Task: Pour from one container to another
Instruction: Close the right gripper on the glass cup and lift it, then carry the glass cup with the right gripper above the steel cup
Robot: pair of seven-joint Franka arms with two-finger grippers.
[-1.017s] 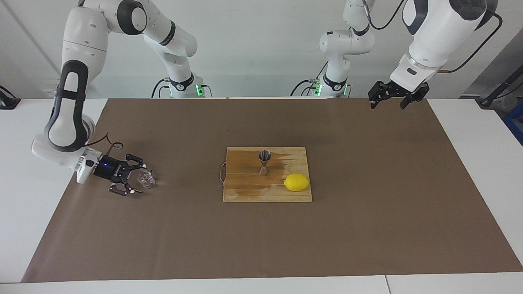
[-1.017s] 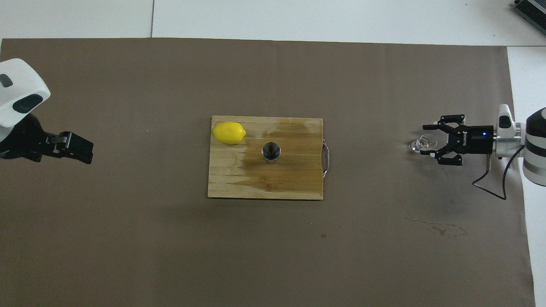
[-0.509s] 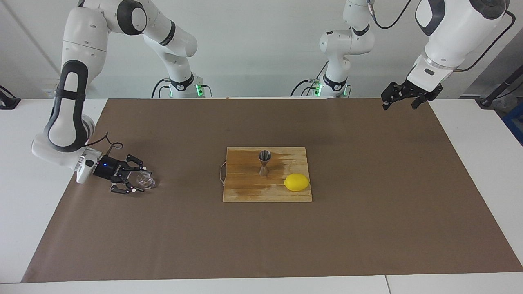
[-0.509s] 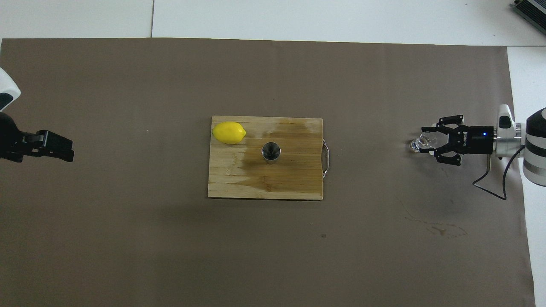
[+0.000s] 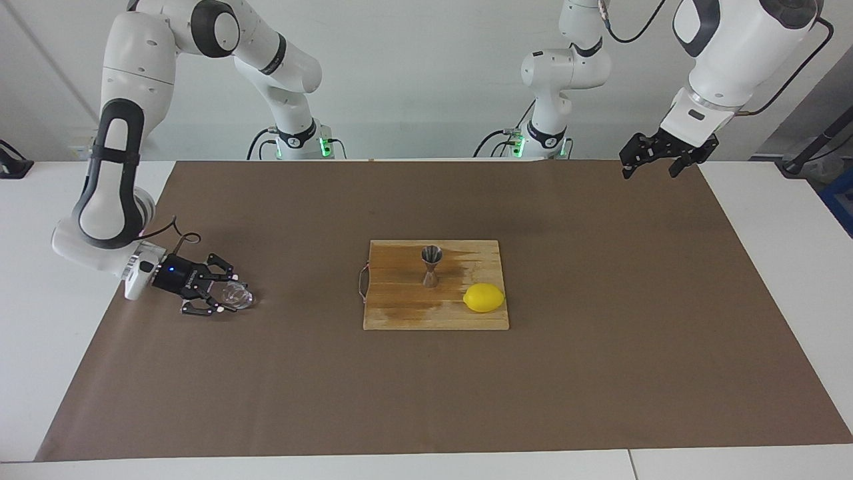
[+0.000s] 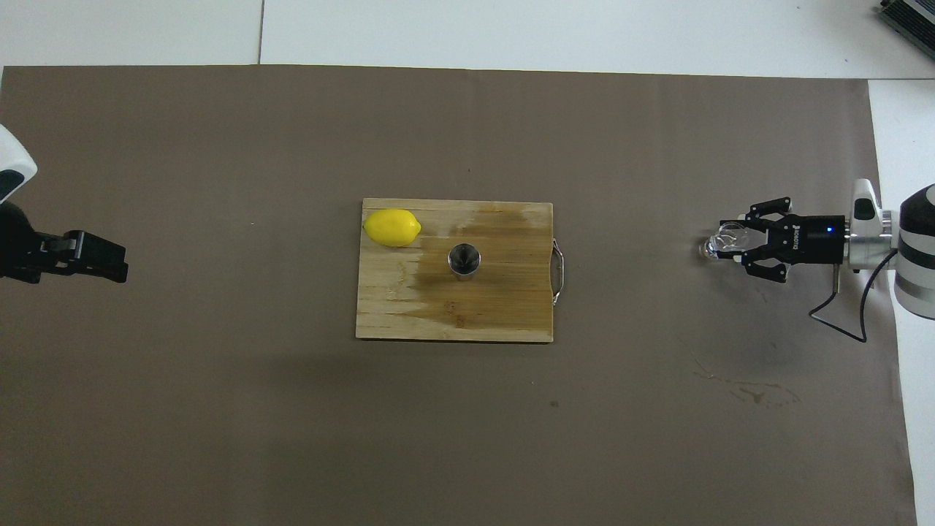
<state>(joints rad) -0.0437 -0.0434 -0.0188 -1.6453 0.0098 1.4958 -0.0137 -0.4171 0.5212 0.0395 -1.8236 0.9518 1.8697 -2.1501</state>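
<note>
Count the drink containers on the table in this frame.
2. A clear glass tumbler sits on the brown mat at the right arm's end, between the right gripper's fingers. A steel jigger stands upright on the cutting board, beside the lemon. None looks hidden.

White table (image 5: 766, 220) under a brown paper sheet (image 5: 600, 373) covering most of its top; white margin exposed at 3, 6 and 9 o'clock. Plain pale wall (image 5: 413, 73) at 12 o'clock. Lighting even, shadows soft.
</note>
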